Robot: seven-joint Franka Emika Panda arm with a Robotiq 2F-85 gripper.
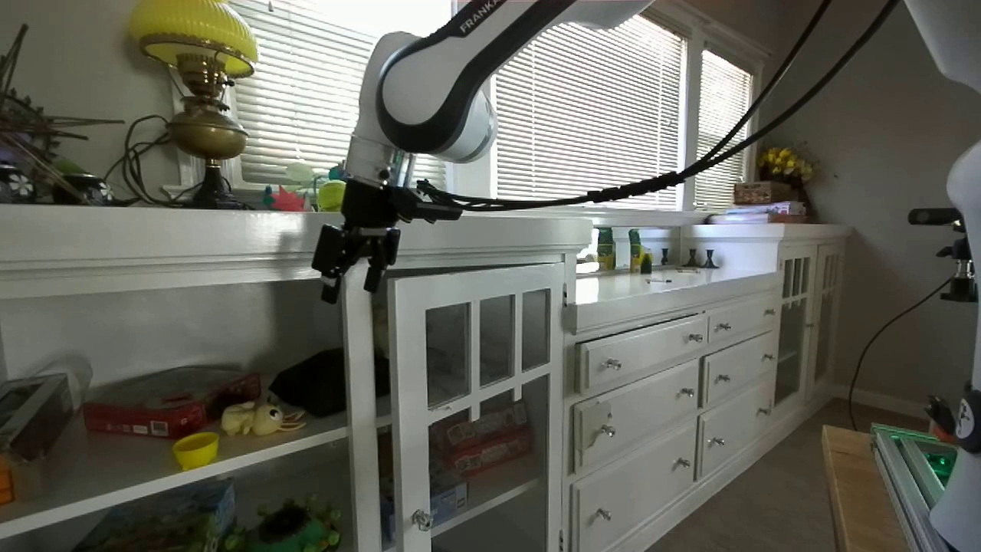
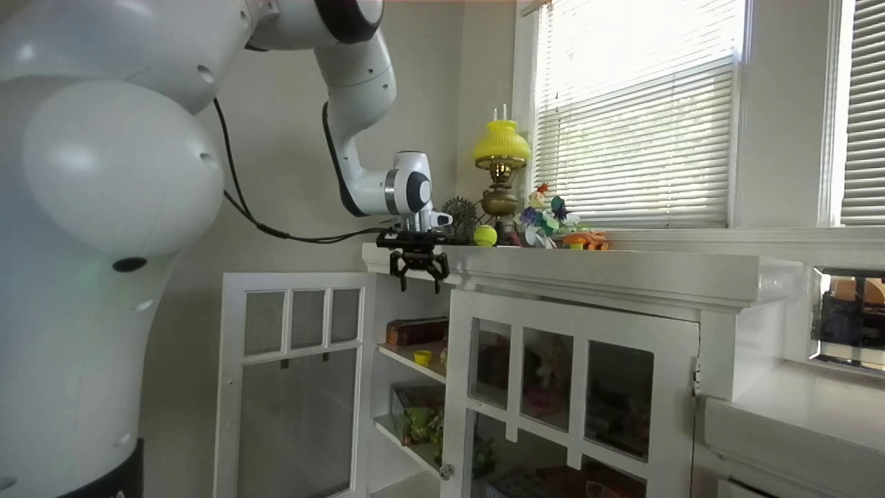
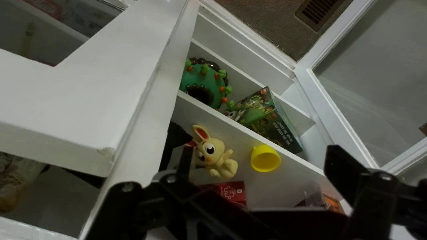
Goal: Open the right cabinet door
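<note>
The right cabinet door (image 1: 410,345) is a white frame with glass panes, hinged beside the drawers. It stands slightly ajar, its free edge out from the white post, with a gap along its top in both exterior views. Its knob (image 1: 422,520) sits low on the free edge. My gripper (image 1: 352,287) points down in front of the countertop edge, above and to the left of that free edge, apart from the door. In the wrist view the door (image 3: 83,86) fills the left side. The open gripper (image 3: 262,160) has nothing between its widely parted fingers.
The left cabinet door (image 2: 234,387) is swung wide open. On the shelves are a yellow cup (image 3: 266,158), a toy rabbit (image 3: 215,155) and boxes. A yellow lamp (image 2: 502,142) and paper flowers (image 2: 546,221) stand on top. The white post (image 1: 359,414) divides the openings.
</note>
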